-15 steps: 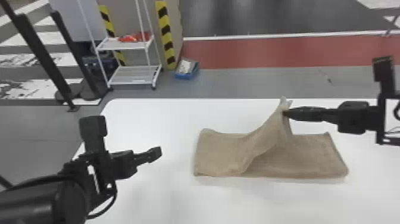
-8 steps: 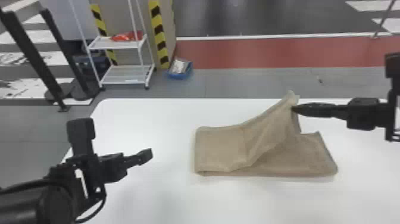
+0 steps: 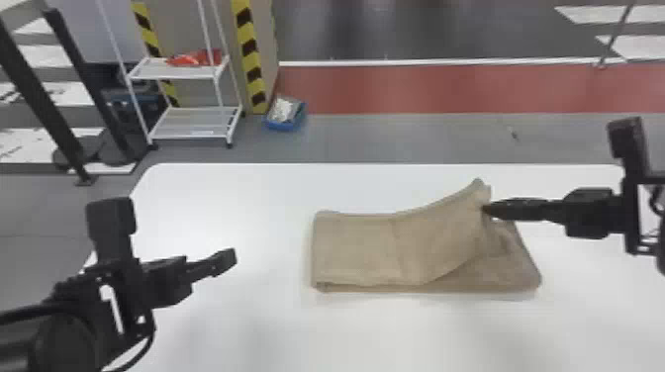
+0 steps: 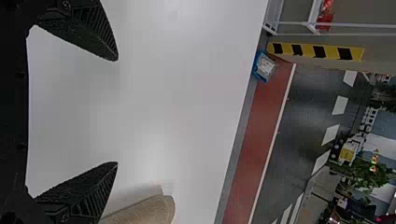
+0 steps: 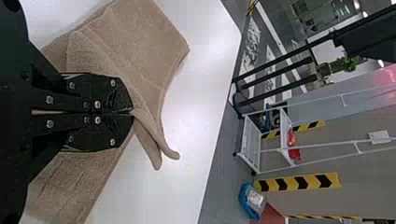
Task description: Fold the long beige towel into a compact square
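The beige towel (image 3: 363, 247) lay partly folded on the white table (image 3: 277, 331), a lifted edge clenched by the right gripper (image 3: 487, 209); the left gripper (image 3: 233, 257) hung released. Beyond, a cut-off rack (image 3: 198, 129) bore something red (image 3: 198, 58), and a blue bin (image 3: 281, 126) held indistinct pale contents (image 3: 283, 110).

1 towel corner (image 3: 478, 192) in R tool (image 3: 487, 209)

white two-tier rack (image 3: 173, 71), black-and-yellow striped edging (image 3: 251, 59), blue bin (image 3: 285, 116) on grey floor (image 3: 396, 138), red floor strip (image 3: 420, 89)
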`<state>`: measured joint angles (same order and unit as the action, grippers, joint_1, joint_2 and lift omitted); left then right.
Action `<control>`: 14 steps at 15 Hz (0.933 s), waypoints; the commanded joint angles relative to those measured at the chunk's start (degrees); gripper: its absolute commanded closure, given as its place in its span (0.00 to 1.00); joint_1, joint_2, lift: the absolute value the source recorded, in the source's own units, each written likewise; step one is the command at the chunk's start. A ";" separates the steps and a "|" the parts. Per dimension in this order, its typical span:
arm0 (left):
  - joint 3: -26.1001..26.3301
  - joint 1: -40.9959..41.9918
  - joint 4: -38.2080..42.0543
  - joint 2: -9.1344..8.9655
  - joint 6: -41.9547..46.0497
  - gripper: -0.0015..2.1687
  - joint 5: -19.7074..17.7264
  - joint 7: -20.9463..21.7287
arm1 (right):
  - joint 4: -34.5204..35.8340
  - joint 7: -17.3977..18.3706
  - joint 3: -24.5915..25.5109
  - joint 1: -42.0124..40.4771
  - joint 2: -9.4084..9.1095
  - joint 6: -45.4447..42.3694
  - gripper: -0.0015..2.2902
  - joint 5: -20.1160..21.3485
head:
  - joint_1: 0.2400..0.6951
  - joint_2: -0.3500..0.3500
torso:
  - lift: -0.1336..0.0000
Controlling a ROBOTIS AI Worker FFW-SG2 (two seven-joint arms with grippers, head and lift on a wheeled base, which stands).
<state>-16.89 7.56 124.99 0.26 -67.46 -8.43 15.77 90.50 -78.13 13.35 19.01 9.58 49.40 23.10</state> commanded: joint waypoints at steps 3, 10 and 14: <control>0.54 -0.35 -0.71 -0.41 0.00 0.04 0.08 0.05 | -0.58 -0.19 2.12 -2.22 1.93 1.89 0.66 0.01 | 1.00 0.53 | 0.07; 1.86 -0.79 -0.71 -0.41 -0.18 0.04 0.70 0.22 | 7.42 -0.19 1.68 -4.07 4.48 21.58 0.66 1.59 | 1.00 0.46 | 0.07; 2.65 -0.79 -0.71 -0.41 -0.35 0.04 1.05 0.40 | 5.83 -0.19 0.19 -5.03 4.48 17.89 0.66 7.75 | 1.00 0.42 | 0.07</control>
<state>-14.45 6.76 124.30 0.26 -67.69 -7.43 16.16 96.57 -78.13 14.24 14.47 14.01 68.31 28.73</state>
